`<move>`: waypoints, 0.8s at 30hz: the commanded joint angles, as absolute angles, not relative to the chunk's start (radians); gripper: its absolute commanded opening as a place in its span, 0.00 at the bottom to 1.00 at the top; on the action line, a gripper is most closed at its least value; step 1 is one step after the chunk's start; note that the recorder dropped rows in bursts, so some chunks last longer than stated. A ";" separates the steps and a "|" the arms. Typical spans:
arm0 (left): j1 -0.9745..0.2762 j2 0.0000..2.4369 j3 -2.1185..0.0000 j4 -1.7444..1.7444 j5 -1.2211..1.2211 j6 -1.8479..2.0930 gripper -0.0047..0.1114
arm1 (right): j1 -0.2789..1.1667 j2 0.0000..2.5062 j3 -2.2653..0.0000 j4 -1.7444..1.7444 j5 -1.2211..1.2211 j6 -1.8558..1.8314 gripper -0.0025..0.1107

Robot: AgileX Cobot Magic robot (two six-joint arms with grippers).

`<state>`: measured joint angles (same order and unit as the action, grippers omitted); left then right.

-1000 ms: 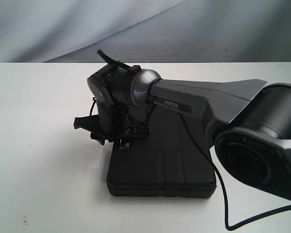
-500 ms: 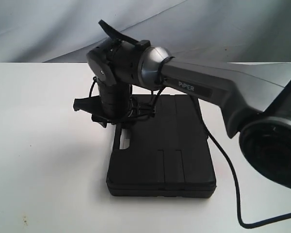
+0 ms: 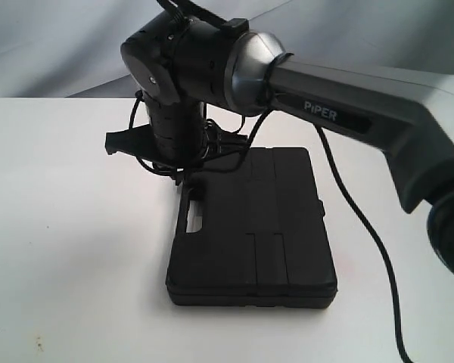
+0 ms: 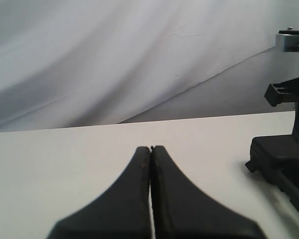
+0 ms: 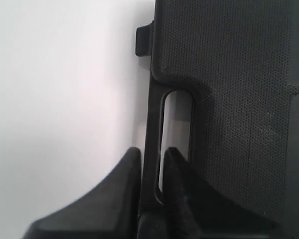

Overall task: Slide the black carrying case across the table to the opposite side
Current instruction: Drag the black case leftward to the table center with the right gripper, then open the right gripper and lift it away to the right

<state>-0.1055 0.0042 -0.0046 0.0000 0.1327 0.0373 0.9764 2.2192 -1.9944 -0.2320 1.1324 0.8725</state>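
Observation:
The black carrying case (image 3: 265, 227) lies flat on the white table (image 3: 60, 227), its handle (image 3: 191, 215) facing left. My right gripper (image 3: 183, 180) rises above that handle. In the right wrist view the right gripper (image 5: 150, 152) is nearly shut on nothing, above the handle. My left gripper (image 4: 150, 148) is shut and empty, hovering well above bare table (image 4: 65, 149), with the case (image 4: 284, 159) off to its side. The left gripper does not show in the exterior view.
A black cable (image 3: 363, 219) trails from the right arm (image 3: 348, 113) past the case's right side to the table's front. A grey cloth backdrop (image 3: 60, 45) hangs behind the table's far edge. White tabletop stretches left of the case.
The right gripper's jaws have nearly closed, empty, above the case's handle. The right arm's wrist and forearm have risen in the view. The case lies where it was.

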 commanded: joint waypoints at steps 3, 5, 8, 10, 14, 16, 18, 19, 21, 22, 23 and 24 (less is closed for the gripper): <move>-0.104 0.000 0.000 0.000 0.132 0.034 0.04 | 0.987 2.133 -1.897 -0.247 0.991 0.854 0.02; -0.104 0.000 0.000 0.000 0.132 0.034 0.04 | 0.987 2.094 -1.847 -0.263 0.926 0.854 0.02; -0.104 0.000 0.000 0.000 0.132 0.032 0.04 | 0.987 2.031 -1.762 -0.292 0.825 0.854 0.02; -0.104 0.000 0.000 0.000 0.132 0.032 0.04 | 0.987 1.988 -1.700 -0.299 0.764 0.854 0.02; -0.104 0.000 0.000 0.000 0.132 0.032 0.04 | 0.974 1.902 -1.565 -0.304 0.655 0.854 0.02; -0.104 0.000 0.000 0.000 0.132 0.032 0.04 | 0.961 1.857 -1.508 -0.308 0.620 0.843 0.02; -0.104 0.000 0.000 0.000 0.132 0.032 0.04 | 0.942 1.813 -1.446 -0.306 0.580 0.834 0.02; -0.104 0.000 0.000 0.000 0.132 0.035 0.04 | 0.936 1.795 -1.422 -0.303 0.565 0.834 0.02; -0.104 0.000 0.000 0.000 0.132 0.035 0.04 | 0.916 1.750 -1.360 -0.303 0.537 0.823 0.02; -0.104 0.000 0.000 0.000 0.132 0.035 0.04 | 0.907 1.732 -1.328 -0.303 0.523 0.812 0.02; -0.104 0.000 0.000 0.000 0.132 0.035 0.04 | 0.894 1.709 -1.298 -0.297 0.507 0.802 0.02; -0.104 0.000 0.000 0.000 0.132 0.035 0.04 | 0.881 1.685 -1.267 -0.295 0.492 0.795 0.02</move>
